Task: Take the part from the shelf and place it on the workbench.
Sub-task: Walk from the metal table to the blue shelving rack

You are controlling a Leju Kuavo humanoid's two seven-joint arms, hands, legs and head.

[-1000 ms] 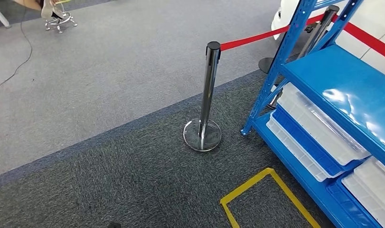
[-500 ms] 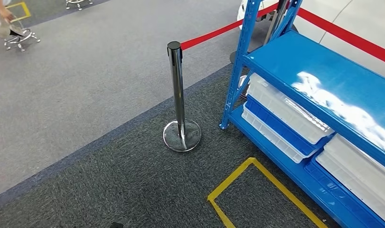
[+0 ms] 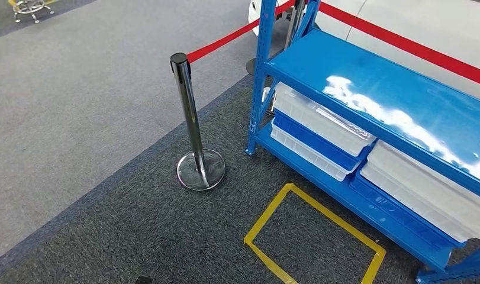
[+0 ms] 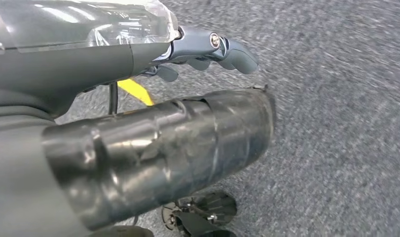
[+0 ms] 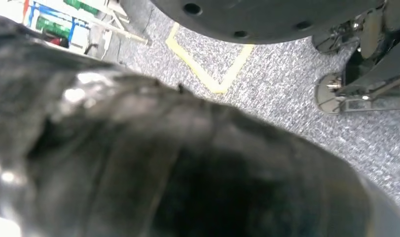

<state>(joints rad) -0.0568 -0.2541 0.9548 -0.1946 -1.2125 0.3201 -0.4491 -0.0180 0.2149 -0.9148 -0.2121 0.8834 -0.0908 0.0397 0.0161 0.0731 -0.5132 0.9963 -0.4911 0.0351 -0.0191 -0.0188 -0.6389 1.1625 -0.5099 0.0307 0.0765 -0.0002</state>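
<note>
The blue metal shelf (image 3: 373,100) stands at the right in the head view. Its glossy top board is bare. Under it sit white bins (image 3: 320,118) (image 3: 427,189) and a blue bin (image 3: 311,139); I cannot see into them, and no loose part shows. My left hand (image 4: 207,47) hangs over the carpet with its fingers (image 4: 237,54) stretched out, holding nothing; a thick, dark, tape-wrapped piece lies below them. My right hand (image 5: 163,163) is a dark blur close to the lens, its fingers hidden.
A chrome stanchion (image 3: 190,112) with a red belt (image 3: 225,38) stands left of the shelf's corner post. A yellow taped square (image 3: 267,214) marks the dark carpet before the shelf. A second red belt (image 3: 403,44) runs behind it. Lighter carpet lies at left.
The whole picture has slid left as the camera turned right. More of the shelf and most of the yellow square are in view. Nothing in the scene itself moved.
</note>
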